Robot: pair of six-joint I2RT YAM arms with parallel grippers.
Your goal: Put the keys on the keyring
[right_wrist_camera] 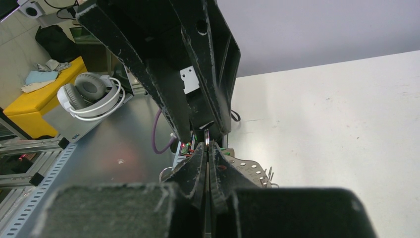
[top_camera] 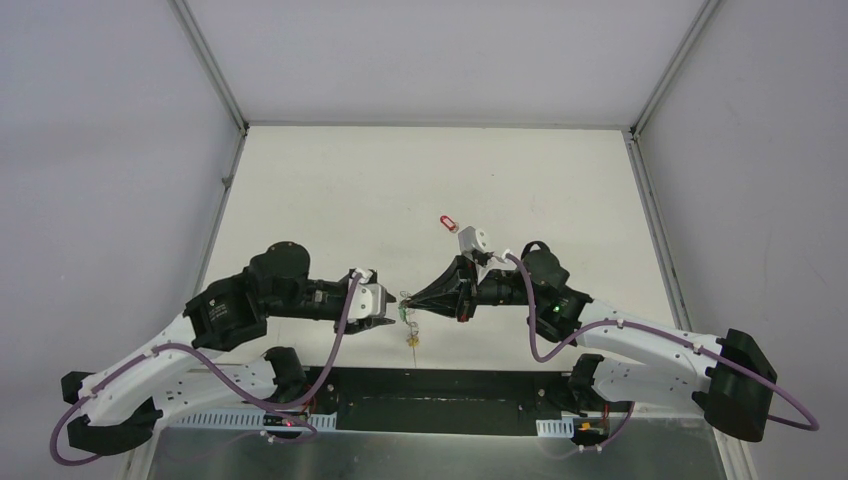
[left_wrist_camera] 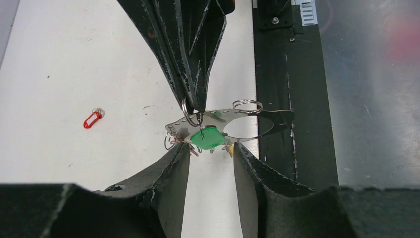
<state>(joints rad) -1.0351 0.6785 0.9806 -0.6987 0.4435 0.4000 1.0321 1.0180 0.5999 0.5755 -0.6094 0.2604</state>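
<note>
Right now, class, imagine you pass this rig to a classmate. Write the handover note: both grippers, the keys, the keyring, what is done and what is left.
Left gripper: open, jaws apart just short of the hanging bunch, holding nothing.
Right gripper: shut on the keyring, holding it above the table.
Done, apparently: the green-tagged key and yellow-tagged key hang in the bunch beside a perforated silver plate. I cannot tell whether they are fully threaded.
Left: the red-tagged key lies alone on the table, farther out. The left gripper probably needs to close on the hanging bunch next.
</note>
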